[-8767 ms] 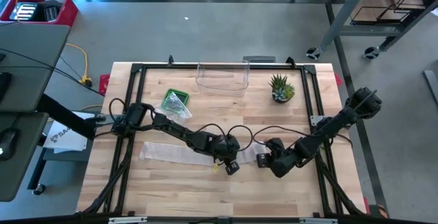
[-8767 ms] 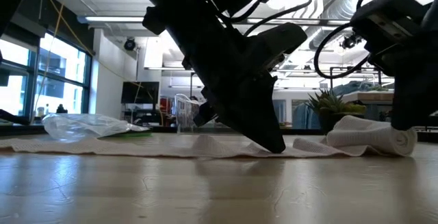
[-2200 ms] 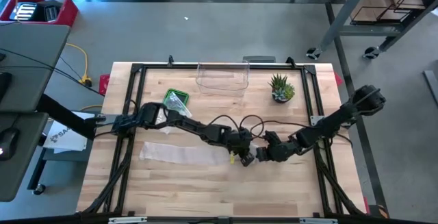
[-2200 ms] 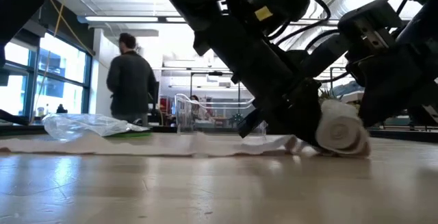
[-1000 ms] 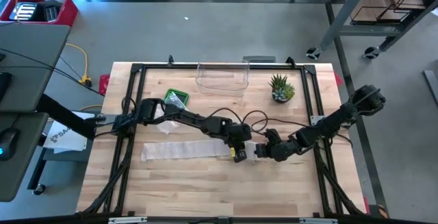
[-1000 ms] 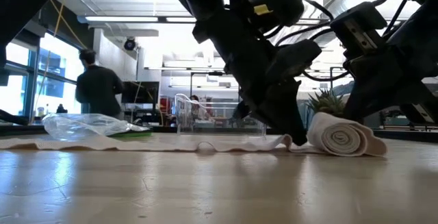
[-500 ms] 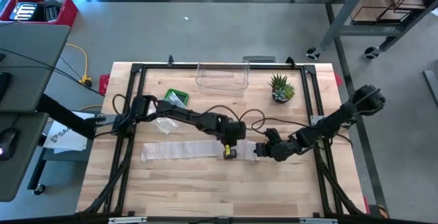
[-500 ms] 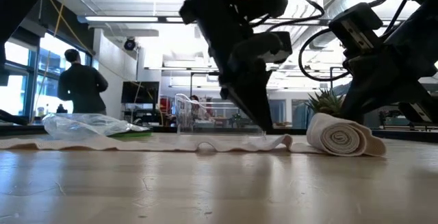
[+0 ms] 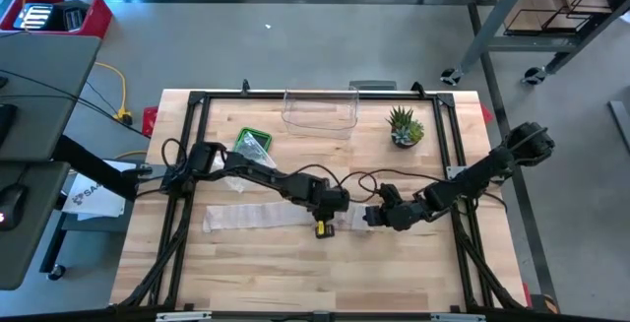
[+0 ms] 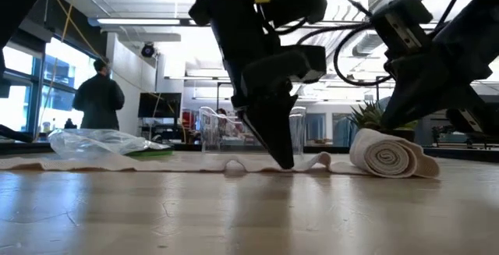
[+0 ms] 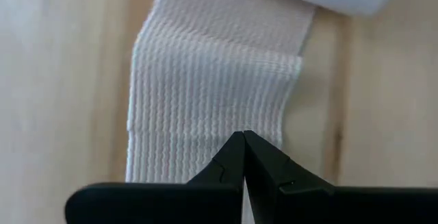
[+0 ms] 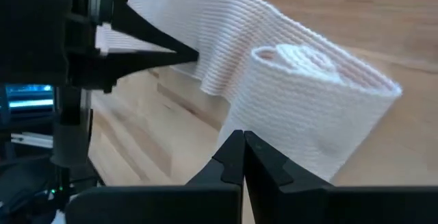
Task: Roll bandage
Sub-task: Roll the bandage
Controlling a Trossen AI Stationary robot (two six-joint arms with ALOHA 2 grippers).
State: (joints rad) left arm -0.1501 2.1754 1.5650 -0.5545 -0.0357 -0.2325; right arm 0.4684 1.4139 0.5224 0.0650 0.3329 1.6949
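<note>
my left gripper has its fingers pressed together with nothing between them, tip down on the flat stretch of the bandage, just short of where the strip rises into the roll. in the low view that same gripper comes down steeply and its point meets the cloth at the wooden table, with a small wrinkle in the strip right beside it.

my right gripper is also closed and empty, fingers together, sitting just behind the rolled part of the bandage; i can't tell whether the tips actually touch the roll or only rest right against its side. from above, the right gripper is near the middle of the table, a little toward the right side, and the left gripper is just beside it to the left, the roll lying between them.

the roll lies on its side, its spiral end facing the low camera, and the unrolled tail runs flat toward the left side of the table.

farther back are a clear container, a small potted plant and a crumpled plastic bag on something green. beyond the table, a person stands in the room.
</note>
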